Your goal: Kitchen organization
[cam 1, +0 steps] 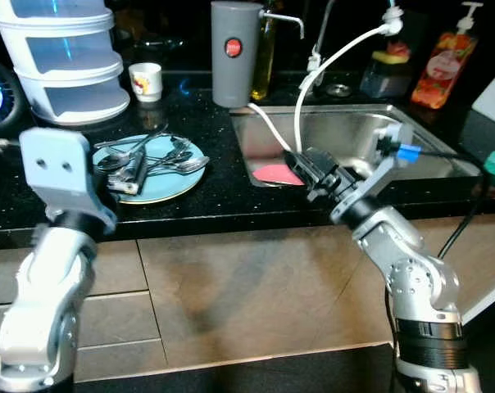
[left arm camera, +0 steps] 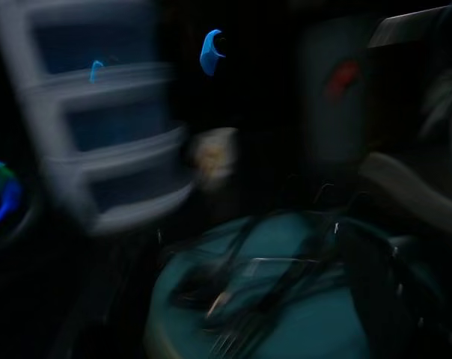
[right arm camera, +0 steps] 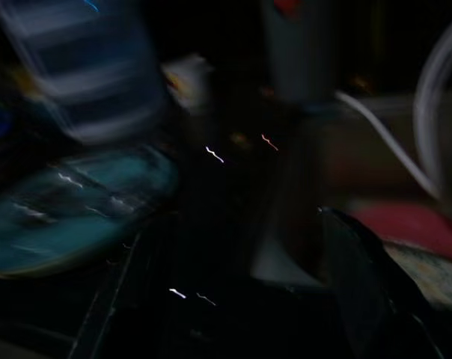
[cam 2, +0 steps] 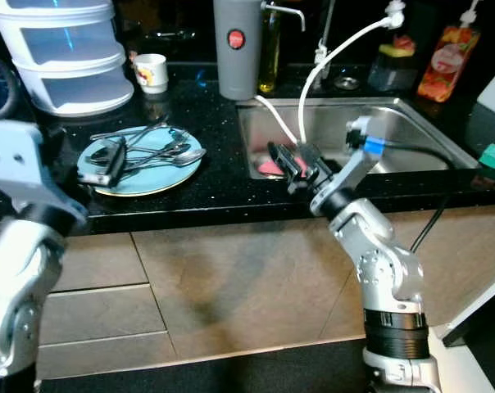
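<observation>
A light blue plate (cam 1: 192, 175) lies on the black counter (cam 1: 206, 205), heaped with several spoons and forks (cam 1: 164, 159). My left gripper (cam 1: 133, 173) reaches over the plate's left side, well above the cutlery. My right gripper (cam 2: 293, 164) stands open at the front left corner of the steel sink (cam 1: 358, 131), high above a pink cloth (cam 1: 272, 173) on the sink floor. Both wrist views are dark and blurred; the left wrist view shows the plate (left arm camera: 316, 336) and forks (left arm camera: 233, 329) below.
A white stacked container (cam 1: 67, 57) and a small cup (cam 1: 146, 80) stand behind the plate. A grey canister (cam 1: 235, 53) sits at the sink's back left. A white hose (cam 1: 338, 56) arcs from the tap. A soap bottle (cam 1: 448, 61) is at back right.
</observation>
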Controlling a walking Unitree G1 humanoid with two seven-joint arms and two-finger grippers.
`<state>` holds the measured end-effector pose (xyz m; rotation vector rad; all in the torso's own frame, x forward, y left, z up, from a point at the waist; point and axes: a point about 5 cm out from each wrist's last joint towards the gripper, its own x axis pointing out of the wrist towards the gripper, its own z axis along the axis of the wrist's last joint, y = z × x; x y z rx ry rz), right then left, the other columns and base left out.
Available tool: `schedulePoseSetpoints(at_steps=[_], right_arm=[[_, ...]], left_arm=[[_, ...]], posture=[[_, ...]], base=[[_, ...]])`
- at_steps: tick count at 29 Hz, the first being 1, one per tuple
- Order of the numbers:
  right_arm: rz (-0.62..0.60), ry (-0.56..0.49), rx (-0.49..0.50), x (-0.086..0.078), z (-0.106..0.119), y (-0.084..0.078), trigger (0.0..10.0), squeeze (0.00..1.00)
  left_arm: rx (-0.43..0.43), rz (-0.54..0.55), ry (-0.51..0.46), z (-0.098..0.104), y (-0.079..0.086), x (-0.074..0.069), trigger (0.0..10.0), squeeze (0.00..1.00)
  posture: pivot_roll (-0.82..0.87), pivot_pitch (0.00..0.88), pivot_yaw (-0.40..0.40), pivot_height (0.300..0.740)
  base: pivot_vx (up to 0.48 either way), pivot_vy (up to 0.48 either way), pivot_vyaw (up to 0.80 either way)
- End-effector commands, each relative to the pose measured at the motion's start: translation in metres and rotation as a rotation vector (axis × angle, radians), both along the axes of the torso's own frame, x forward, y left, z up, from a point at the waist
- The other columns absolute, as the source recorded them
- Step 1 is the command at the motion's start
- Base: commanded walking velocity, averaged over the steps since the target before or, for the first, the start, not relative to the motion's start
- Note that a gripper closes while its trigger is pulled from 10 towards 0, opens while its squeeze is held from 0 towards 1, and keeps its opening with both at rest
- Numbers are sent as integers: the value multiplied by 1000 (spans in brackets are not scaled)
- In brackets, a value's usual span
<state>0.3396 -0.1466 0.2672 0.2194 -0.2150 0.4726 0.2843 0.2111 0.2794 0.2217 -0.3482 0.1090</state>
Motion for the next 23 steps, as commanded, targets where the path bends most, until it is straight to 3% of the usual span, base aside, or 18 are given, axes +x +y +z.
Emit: schedulePoseSetpoints(at_steps=[1,3,11,12,16,23], right_arm=[[-62,73,-79,5,-11,4,10000,0],[-40,52,-28,5,-7,11,10000,0],[-75,53,-39,8,-15,8,10000,0],[-97,41,-47,9,-16,6,10000,0],[-186,7,-50,11,-19,-3,10000,0],[-202,-2,-72,11,-23,-2,10000,0]], left_arm=[[67,124,68,-6,13,5,10000,0],[6,176,124,-7,25,10,10000,0],[-35,68,112,-4,20,15,10000,0],[-75,58,117,-5,20,16,10000,0],[-75,53,109,-2,24,18,10000,0],[-96,29,98,0,28,16,10000,0]], posture=[[13,86,-8,740],[21,89,-9,740],[20,87,-4,740],[18,88,-2,740],[22,89,1,740],[26,89,-2,740]], base=[[0,0,0],[0,0,0],[0,0,0],[0,0,0],[0,0,0],[0,0,0]])
